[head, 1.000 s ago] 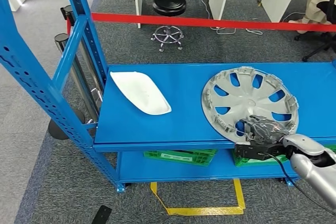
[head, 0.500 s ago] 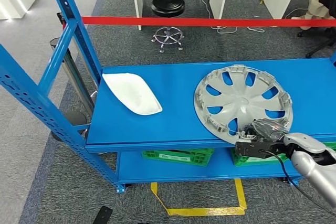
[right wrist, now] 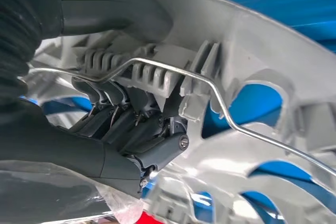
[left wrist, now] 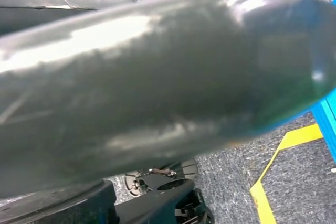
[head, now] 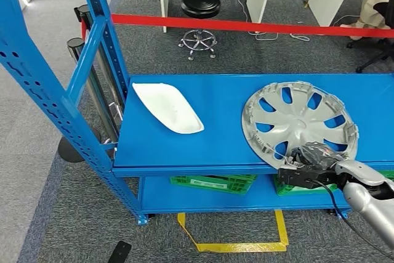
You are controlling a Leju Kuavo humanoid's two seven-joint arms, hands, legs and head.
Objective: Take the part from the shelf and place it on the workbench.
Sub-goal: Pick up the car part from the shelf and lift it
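The blue shelf [head: 209,146] sits a touch further right in the head view than half a second ago, and the white panel on it has slid across together with it, so that's the camera swinging, but the hubcap has also moved toward the front edge. On the top board, one silver hubcap [head: 300,121] lies flat at the right, its near rim at the front edge and a little further forward and right than a second back, but it hasn't been lifted off yet. One white shell-shaped panel [head: 167,108] rests well apart from it to the left. Below, two green crates [head: 211,181] peek out from the lower board. Behind the shelf there's one red barrier tape [head: 250,26] and one black stool [head: 199,5]. The right hand [head: 310,161] stays at the hubcap's near rim, and the right wrist view tells the story: dark fingers [right wrist: 118,124] hooked in behind the rim, thumb over the other face, gripping the hubcap. The grip looks set; the lift and the carry to the desk are still to come. The left hand's fingers I can't tell about.
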